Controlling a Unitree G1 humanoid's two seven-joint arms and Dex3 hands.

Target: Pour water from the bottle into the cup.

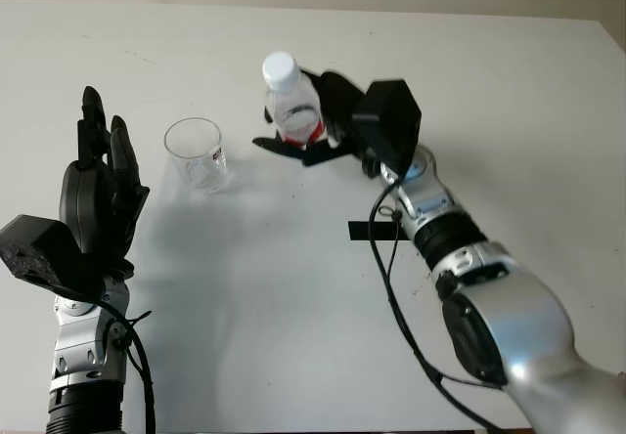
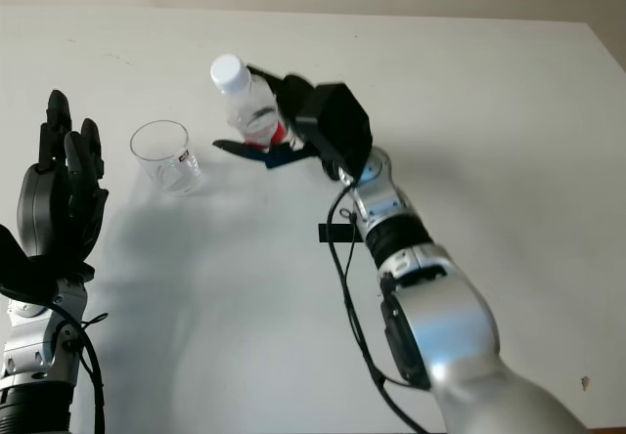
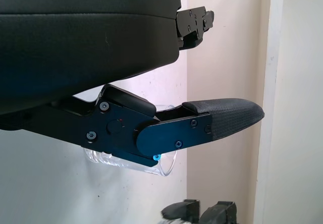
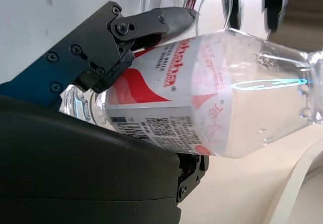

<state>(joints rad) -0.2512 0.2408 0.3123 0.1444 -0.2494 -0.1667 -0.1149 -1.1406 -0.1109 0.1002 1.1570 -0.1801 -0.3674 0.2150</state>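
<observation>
1. Cup (image 1: 197, 154) stands alone on the white table (image 1: 293, 307), open tabletop in front of it and behind it
2. Right hand (image 1: 308, 126) gripping the capped bottle (image 1: 291, 102) sits just right of the cup, a narrow gap between them
3. Left hand (image 1: 98, 195), open, upright, blocks the cup's left side, near it
4. Black tape strip (image 1: 372, 230) lies flat under the right forearm
</observation>
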